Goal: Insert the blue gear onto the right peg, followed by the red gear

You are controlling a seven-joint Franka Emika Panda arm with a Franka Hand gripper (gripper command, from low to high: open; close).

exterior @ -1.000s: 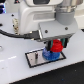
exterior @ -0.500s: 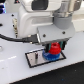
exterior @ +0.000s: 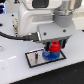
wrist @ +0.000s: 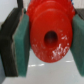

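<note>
My gripper (exterior: 54, 46) is shut on the red gear (exterior: 55, 48), holding it at the right end of the grey black-bordered plate (exterior: 34, 59) in the exterior view. The blue gear (exterior: 51, 55) lies flat directly under the red one, on that end of the plate, and is only partly visible. The right peg is hidden by the gears. In the wrist view the red gear (wrist: 50, 34) fills the frame with its dark centre hole showing. A teal finger pad (wrist: 22, 46) presses on each side of it.
The white arm body and a black cable (exterior: 12, 36) hang over the exterior view's left side of the plate. The plate lies on a white table (exterior: 60, 72).
The gripper with the red gear has hardly moved and stays over the plate's right end above the blue gear.
</note>
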